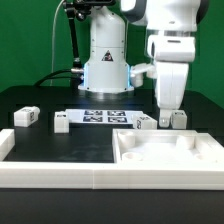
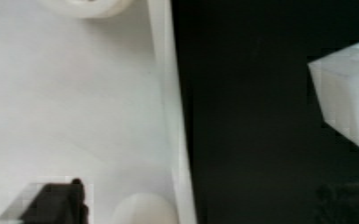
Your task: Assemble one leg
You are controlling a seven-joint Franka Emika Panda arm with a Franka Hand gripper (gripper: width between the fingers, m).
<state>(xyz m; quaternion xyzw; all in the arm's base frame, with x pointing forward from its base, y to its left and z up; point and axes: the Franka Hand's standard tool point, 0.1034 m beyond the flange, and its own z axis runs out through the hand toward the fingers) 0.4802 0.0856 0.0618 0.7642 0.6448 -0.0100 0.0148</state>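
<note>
My gripper (image 1: 166,108) hangs over the far edge of the large white panel (image 1: 190,158), between two small white legs (image 1: 147,122) (image 1: 179,119) that stand just behind it. Two more legs (image 1: 27,116) (image 1: 61,122) stand on the exterior view's left. In the wrist view my gripper (image 2: 197,205) is open and empty. One dark fingertip (image 2: 51,200) is over the panel (image 2: 51,100); the other is faint over the black table. The panel's raised rim (image 2: 165,110) runs between them. One leg (image 2: 350,90) shows beside the panel, apart from my fingers.
The marker board (image 1: 104,116) lies behind the panel, before the arm's base (image 1: 106,70). A long white rail (image 1: 60,176) runs along the table's front and bends back on the exterior view's left. Round sockets (image 2: 91,6) (image 2: 140,208) show in the panel.
</note>
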